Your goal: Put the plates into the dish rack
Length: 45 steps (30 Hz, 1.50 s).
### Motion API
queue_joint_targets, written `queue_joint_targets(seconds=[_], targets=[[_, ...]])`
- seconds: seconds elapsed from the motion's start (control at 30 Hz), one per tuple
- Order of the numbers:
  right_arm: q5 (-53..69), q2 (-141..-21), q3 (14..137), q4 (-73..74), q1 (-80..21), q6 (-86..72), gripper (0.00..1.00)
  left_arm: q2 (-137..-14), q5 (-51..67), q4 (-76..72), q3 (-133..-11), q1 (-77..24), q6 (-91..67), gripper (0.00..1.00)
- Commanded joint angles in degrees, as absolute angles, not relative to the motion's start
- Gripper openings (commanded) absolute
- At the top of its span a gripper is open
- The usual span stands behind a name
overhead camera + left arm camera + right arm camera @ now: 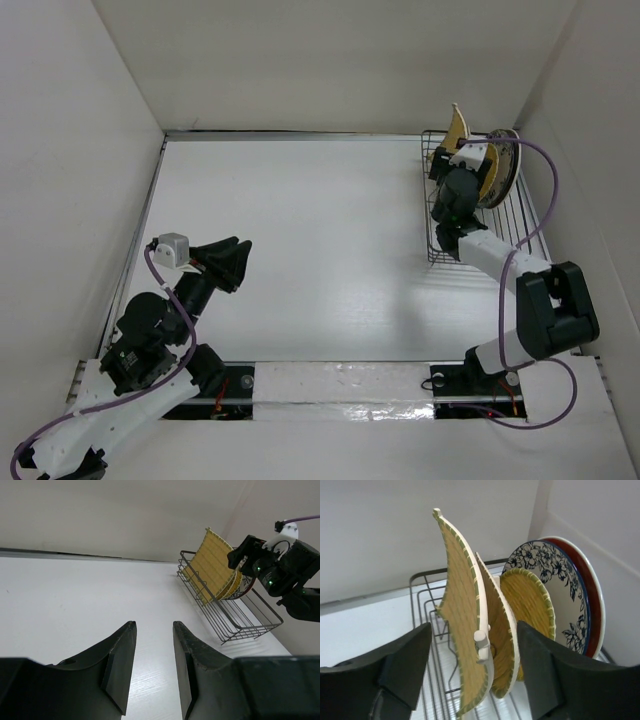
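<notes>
The dish rack (pixel 427 600) stands at the far right of the table (pixel 300 220). In it, on edge, are a square woven mat (pixel 462 595), two round woven discs (pixel 495 625) (pixel 530 600), a white-and-blue floral plate (pixel 560 580) and a red-edged plate (pixel 594 600). My right gripper (pixel 474 625) is open above the rack. Its fingers straddle the mat and the nearer disc without touching them. My left gripper (pixel 154 625) is partly open and empty, high over the table at the near left. From the left wrist, the mat (pixel 212 562) shows leaning in the rack (pixel 240 625).
White walls close in the table on the left, back and right. The rack (pixel 480 215) sits close to the right wall, with bare wire slots at its near end. The right arm (pixel 280 570) reaches over it.
</notes>
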<state>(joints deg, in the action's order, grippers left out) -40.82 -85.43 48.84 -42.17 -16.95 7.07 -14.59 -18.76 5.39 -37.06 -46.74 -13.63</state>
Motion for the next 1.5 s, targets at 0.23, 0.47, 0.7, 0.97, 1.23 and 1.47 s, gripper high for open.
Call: queue_joint_targets(seconds=[0.23,0.47,0.7,0.97,1.23,1.47], targets=[[-36.4,-68.8,52.2,-19.6,-17.5,-12.8,0.99,-17.7,-21.9,3.1,-37.1,-46.5,-13.4,0.41],[-12.3,-53.2,48.0,-19.4,-24.1,-18.1,0.43,-22.3,-19.0,2.1,-37.2,-46.5,-12.4,0.56],[14.1,-55.0,43.8,-27.8,-36.5,-18.7,0.0,-28.1,-21.0,2.5,-38.1,-46.5,-12.1,0.63],[13.6,-69.1,38.6,-38.6,-43.9,-20.1,0.11,-30.1,-23.4,0.4,-38.9,-46.5,-12.0,0.72],[-1.7,-73.7,35.5,-43.3,-50.4,-16.2,0.2,-34.8,-24.2,-2.7,-43.7,-46.5,-11.1,0.74],[-8.2,-76.6,36.6,-43.5,-54.7,-12.0,0.21,-39.5,-25.1,-6.2,-42.7,-46.5,-8.6,0.74]])
